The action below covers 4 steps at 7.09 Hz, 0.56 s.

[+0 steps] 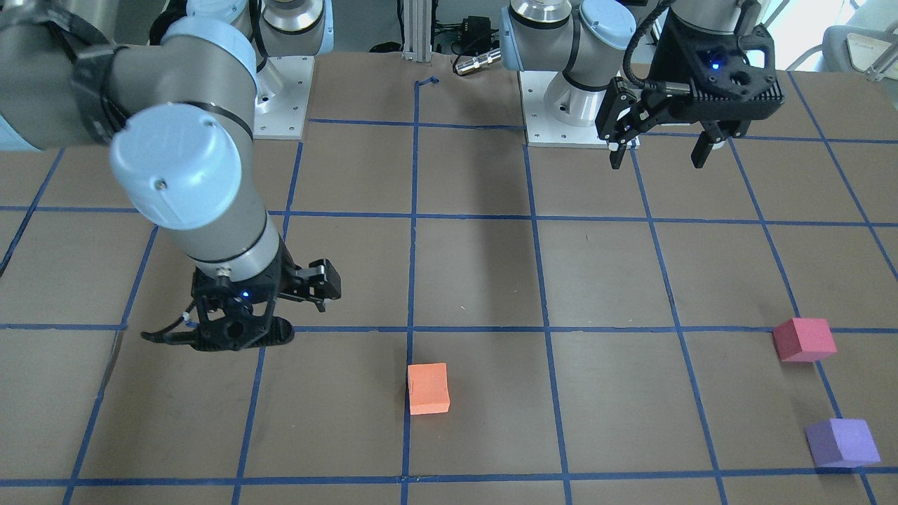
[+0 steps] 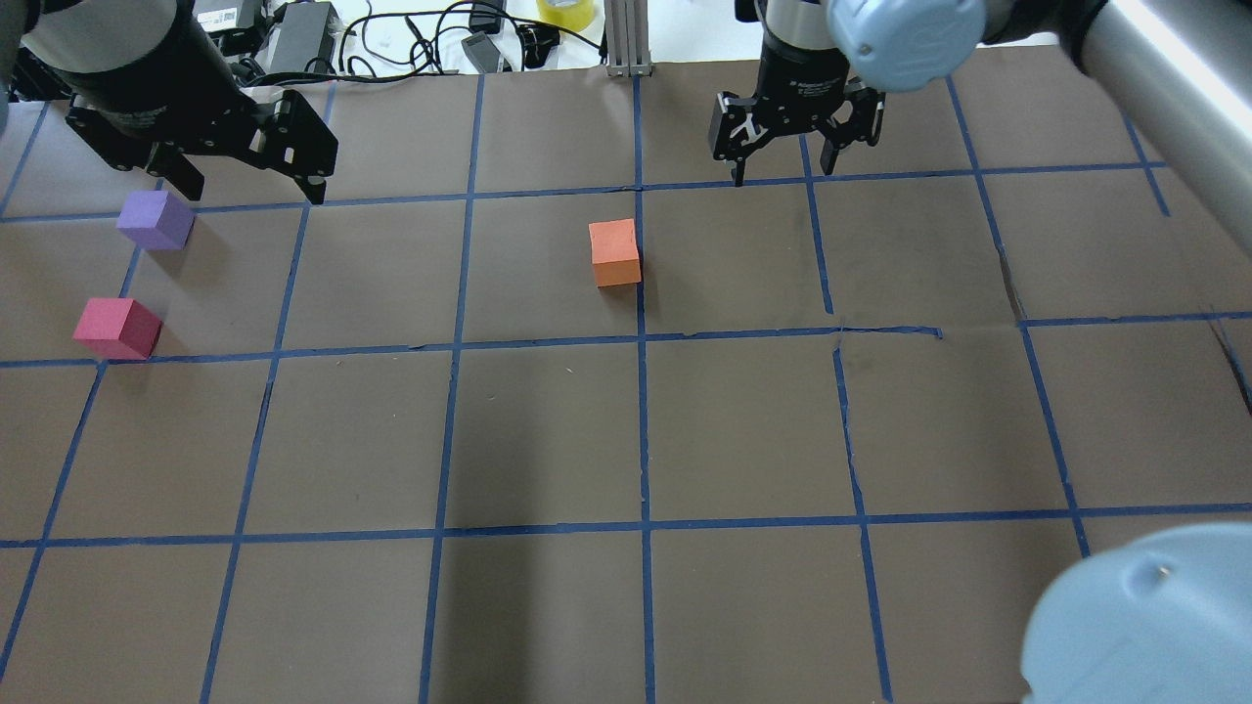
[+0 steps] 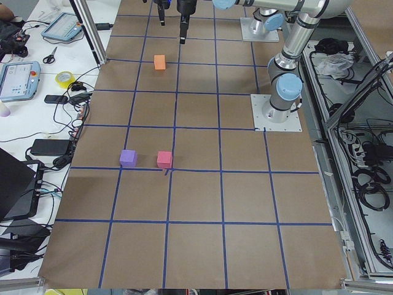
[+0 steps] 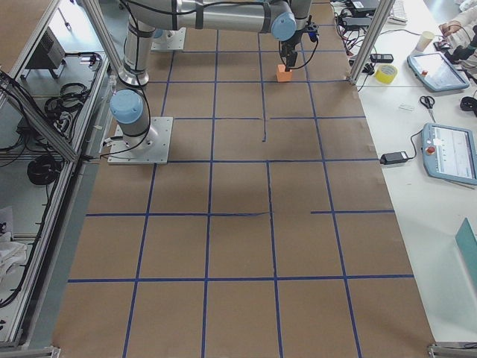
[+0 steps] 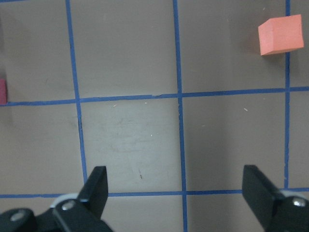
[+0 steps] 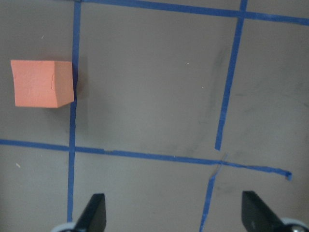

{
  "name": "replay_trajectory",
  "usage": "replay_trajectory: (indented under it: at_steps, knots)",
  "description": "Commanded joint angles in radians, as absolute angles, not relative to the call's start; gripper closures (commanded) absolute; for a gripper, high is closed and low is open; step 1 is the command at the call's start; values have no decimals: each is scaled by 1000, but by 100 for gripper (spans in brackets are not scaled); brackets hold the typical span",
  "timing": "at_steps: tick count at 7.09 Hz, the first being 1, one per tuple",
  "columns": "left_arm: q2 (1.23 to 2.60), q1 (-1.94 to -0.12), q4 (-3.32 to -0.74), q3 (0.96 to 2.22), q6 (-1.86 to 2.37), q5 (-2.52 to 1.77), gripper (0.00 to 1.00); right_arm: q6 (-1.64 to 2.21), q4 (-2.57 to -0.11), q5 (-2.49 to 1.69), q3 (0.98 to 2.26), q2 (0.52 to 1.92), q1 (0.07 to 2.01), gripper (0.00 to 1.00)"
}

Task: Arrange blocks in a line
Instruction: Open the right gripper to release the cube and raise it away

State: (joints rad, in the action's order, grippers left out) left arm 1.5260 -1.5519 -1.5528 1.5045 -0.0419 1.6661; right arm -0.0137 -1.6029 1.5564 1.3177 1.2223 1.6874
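Note:
The orange block point(image 2: 615, 252) sits on a blue tape line near the table's middle, toward the far side. It also shows in the front view point(image 1: 428, 388) and in both wrist views point(image 5: 280, 35) point(image 6: 42, 83). The red-pink block point(image 2: 117, 328) and the purple block point(image 2: 155, 219) sit apart at the far left, also seen in the front view as red-pink point(image 1: 805, 340) and purple point(image 1: 842, 442). My left gripper point(image 2: 249, 186) is open and empty, raised well right of the purple block and nearer me. My right gripper point(image 2: 782, 174) is open and empty, right of the orange block.
Brown table paper carries a blue tape grid point(image 2: 641, 337). Cables, a power brick and a yellow tape roll point(image 2: 565, 10) lie past the far edge. The arm base plates point(image 1: 561, 112) stand at the robot side. My right arm's elbow point(image 2: 1144, 616) fills the overhead view's lower right corner.

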Motion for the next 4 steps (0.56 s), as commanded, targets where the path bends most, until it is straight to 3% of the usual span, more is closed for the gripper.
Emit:
replay_trajectory:
  at_steps: [1, 4]
  knots:
    - [1592, -1560, -1552, 1453, 27, 1620, 0, -100, -1503, 1562, 1426, 1424, 1666, 0]
    - [1858, -1560, -1347, 1390, 112, 1516, 0, -107, -1500, 1603, 1512, 1546, 1666, 0]
